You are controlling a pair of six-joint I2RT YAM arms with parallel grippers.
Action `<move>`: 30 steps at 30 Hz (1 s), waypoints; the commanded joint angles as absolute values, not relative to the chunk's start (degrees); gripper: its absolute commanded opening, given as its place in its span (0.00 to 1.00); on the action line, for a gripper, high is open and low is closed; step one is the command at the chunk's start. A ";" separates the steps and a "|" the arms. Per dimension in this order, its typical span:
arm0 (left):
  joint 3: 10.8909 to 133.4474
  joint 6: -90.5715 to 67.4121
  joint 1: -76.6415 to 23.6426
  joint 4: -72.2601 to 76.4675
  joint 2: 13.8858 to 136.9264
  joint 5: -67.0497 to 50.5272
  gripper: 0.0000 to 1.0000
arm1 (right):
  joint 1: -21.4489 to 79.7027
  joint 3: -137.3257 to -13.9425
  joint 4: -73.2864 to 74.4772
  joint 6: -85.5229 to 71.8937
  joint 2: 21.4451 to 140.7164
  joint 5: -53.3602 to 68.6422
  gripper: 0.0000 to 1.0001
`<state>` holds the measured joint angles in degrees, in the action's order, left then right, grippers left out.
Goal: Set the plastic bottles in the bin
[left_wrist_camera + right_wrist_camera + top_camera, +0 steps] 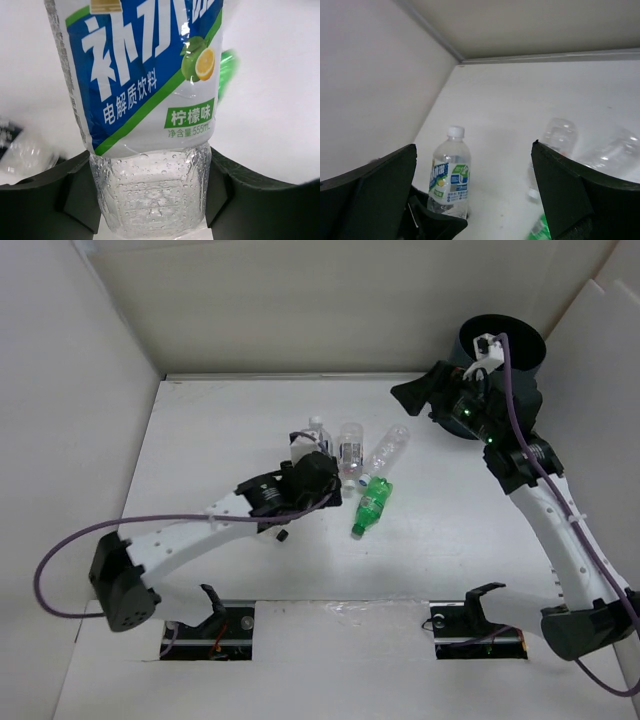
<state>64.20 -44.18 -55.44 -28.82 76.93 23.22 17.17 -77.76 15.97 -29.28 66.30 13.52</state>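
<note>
The blue-labelled bottle [145,85] is pinched upright in the left claw [152,192] (gripped low down); 3 other bottles [375,462] are seen just right of it. The right claw [475,197] is spread, beside the bin [528,338].

We read the blue-label bottle [150,100] as thin clear plastic, ribbed at the base and beaded with droplets. Its label is glossy printed film. The fingers [45,200] of the left end effector [150,200] are matt black plastic, slightly grainy, and we see the same finish on the right end effector [412,395]. The green bottle [371,505] is translucent glossy plastic. The surface [220,420] is smooth matt white. The walls [60,390] look like matt white board. The bin [530,340] is dark and matt, likely plastic. The cable [42,580] has a smooth purple sheath.
</note>
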 commanded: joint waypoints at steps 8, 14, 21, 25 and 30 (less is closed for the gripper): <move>70.57 -19.27 -55.55 -9.67 65.74 14.33 0.00 | 31.36 -77.51 -2.98 -36.74 71.71 22.68 1.00; 76.38 -17.23 -55.55 -9.84 68.73 8.70 0.00 | 37.43 -79.97 -3.52 -36.21 76.81 19.42 1.00; 75.85 -18.37 -55.55 -9.22 67.41 8.17 0.21 | 38.50 -81.12 -3.52 -36.21 81.83 16.62 0.21; 75.85 -18.98 -55.55 -10.02 66.88 13.88 1.00 | 36.92 -83.49 -3.52 -36.21 82.35 14.68 0.00; 75.85 -20.39 -55.55 -12.91 67.50 18.98 1.00 | 24.57 -95.75 1.03 -35.16 87.61 14.51 0.00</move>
<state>73.97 -18.98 -55.11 -13.89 68.75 16.34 33.69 -85.36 0.99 -37.12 85.27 17.72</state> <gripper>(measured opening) 0.997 0.652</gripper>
